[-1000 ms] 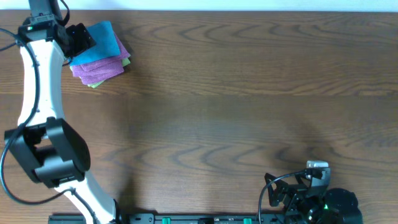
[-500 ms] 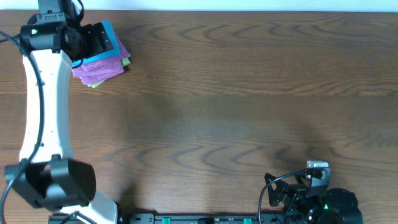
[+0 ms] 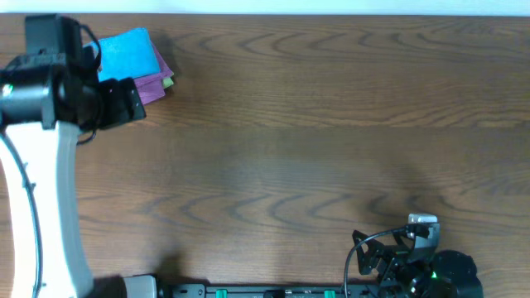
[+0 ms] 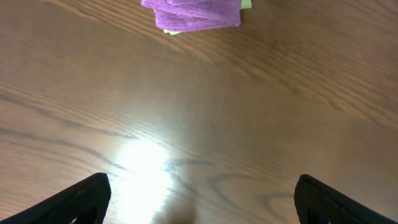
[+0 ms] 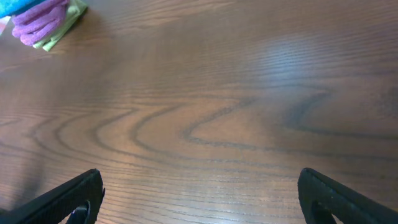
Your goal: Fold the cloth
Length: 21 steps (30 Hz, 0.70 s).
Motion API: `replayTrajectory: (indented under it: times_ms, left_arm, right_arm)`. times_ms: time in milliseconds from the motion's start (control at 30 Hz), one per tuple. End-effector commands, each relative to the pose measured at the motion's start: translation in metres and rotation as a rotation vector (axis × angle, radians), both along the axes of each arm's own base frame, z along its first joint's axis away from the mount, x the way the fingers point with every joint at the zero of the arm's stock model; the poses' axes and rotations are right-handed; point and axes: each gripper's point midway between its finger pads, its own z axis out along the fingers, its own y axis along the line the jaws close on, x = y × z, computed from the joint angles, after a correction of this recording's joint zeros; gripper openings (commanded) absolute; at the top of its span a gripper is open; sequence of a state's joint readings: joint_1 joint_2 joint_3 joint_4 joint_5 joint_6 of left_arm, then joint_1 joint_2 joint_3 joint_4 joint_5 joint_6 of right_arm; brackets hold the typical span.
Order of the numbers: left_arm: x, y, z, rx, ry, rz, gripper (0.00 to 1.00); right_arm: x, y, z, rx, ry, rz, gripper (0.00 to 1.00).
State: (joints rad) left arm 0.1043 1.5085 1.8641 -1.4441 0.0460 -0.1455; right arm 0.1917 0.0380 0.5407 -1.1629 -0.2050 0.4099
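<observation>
The sky-blue cloth lies folded on top of a stack at the table's far left corner. A corner of it shows in the right wrist view. It is out of the left wrist view. My left gripper is open and empty, above bare wood just in front of the stack. In the overhead view it sits at the stack's near edge. My right gripper is open and empty over bare wood, far from the stack. The right arm is folded at the front right edge.
Under the blue cloth lie a purple cloth and a light green cloth. Both show in the left wrist view, purple over green, and in the right wrist view, purple over green. The wooden table runs right.
My left gripper has drawn back from on top of the stack toward the front of the table. The blue cloth now lies uncovered. The right arm has not moved.
</observation>
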Motion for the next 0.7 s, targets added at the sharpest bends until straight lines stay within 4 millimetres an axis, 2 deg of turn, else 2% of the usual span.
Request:
replayTrajectory:
  times_ms: [0, 133, 233, 433, 667]
  left_arm:
    - [-0.028, -0.003, 0.012, 0.025, -0.038, -0.054, 0.95]
    - [-0.059, -0.009, 0.002, 0.023, -0.105, -0.058, 0.95]
    - [-0.076, -0.015, -0.021, 0.008, -0.163, -0.068, 0.95]
    - [-0.088, -0.021, -0.064, 0.017, -0.37, -0.088, 0.95]
    - [-0.107, -0.016, -0.106, 0.082, -0.56, -0.072, 0.95]
  right_arm:
    - [0.001, -0.002, 0.0, 0.003, -0.001, -0.018, 0.99]
    - [0.001, -0.002, 0.0, 0.003, -0.001, -0.018, 0.99]
    - [0.001, -0.002, 0.0, 0.003, -0.001, -0.018, 0.99]
    - [0.001, -0.002, 0.0, 0.003, -0.001, -0.018, 0.99]
    - [0.001, -0.002, 0.0, 0.003, -0.001, -0.018, 0.99]
